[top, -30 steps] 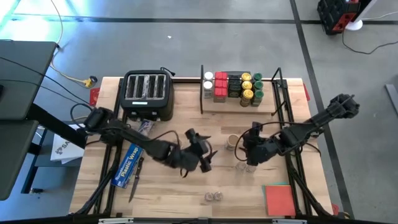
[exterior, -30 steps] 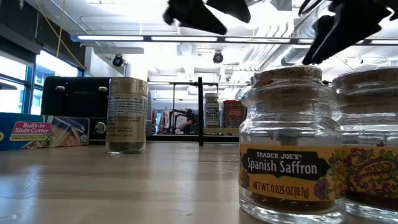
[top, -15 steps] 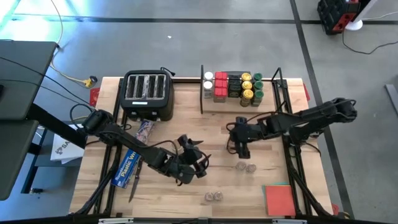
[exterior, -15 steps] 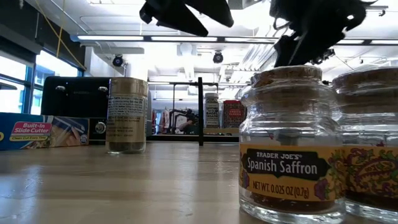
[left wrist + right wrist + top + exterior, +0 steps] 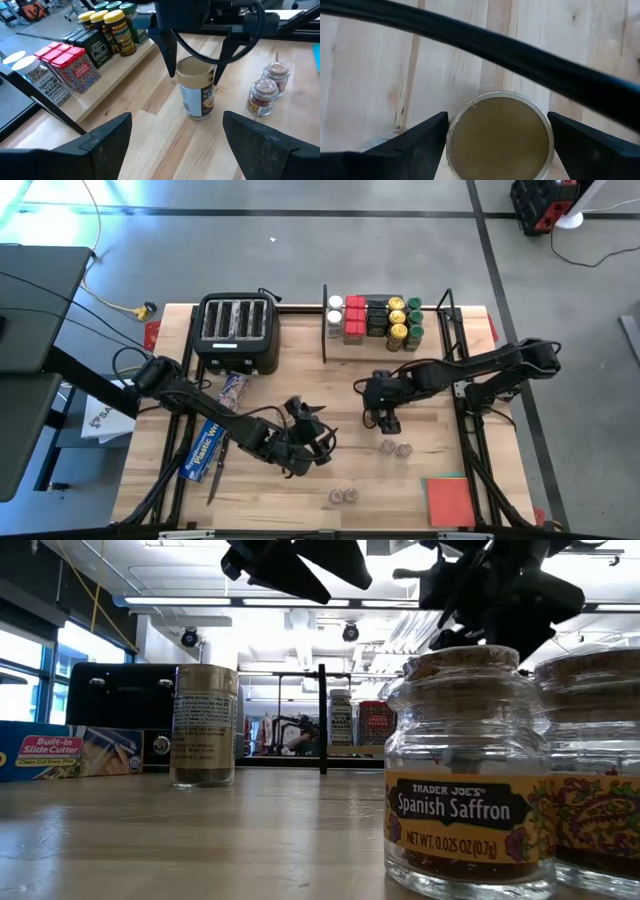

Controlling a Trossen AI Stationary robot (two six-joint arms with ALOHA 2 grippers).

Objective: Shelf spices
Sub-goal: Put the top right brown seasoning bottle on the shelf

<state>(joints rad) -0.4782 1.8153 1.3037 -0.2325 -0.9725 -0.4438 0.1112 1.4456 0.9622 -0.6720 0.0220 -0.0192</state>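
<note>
Here the right end effector [image 5: 192,60] hangs directly over a round jar with a tan lid [image 5: 196,87] that stands upright on the table [image 5: 300,370], in front of the shelf [image 5: 385,345]. Its two fingers [image 5: 420,137] are spread wide, one on each side of the tan lid [image 5: 499,135], and a gap shows between each finger and the jar, so nothing is gripped. In the low view the same jar [image 5: 203,725] stands alone on the wood, with the right end effector [image 5: 500,600] dark at the upper right.

The left end effector [image 5: 305,442] hovers above the table on the side of the jar away from the shelf, pointing toward it, its fingers [image 5: 107,137] apart and empty.

On the shelf stand the spices already placed: two jars with white lids [image 5: 335,310] at the end nearest the black toaster [image 5: 237,330], then red tins [image 5: 355,318], black boxes [image 5: 376,318], jars with yellow lids [image 5: 397,318] and jars with green lids [image 5: 414,318].

Just past the tan-lidded jar, away from the shelf, sit two tiny clear jars [image 5: 395,448] side by side. Two more tiny jars with cork stoppers, one labelled Spanish Saffron [image 5: 462,775], stand close to the table's front edge [image 5: 344,496]. A blue plastic-wrap box [image 5: 205,445] lies in front of the toaster, and a flat red pad [image 5: 450,502] lies at the front corner farthest from it.
</note>
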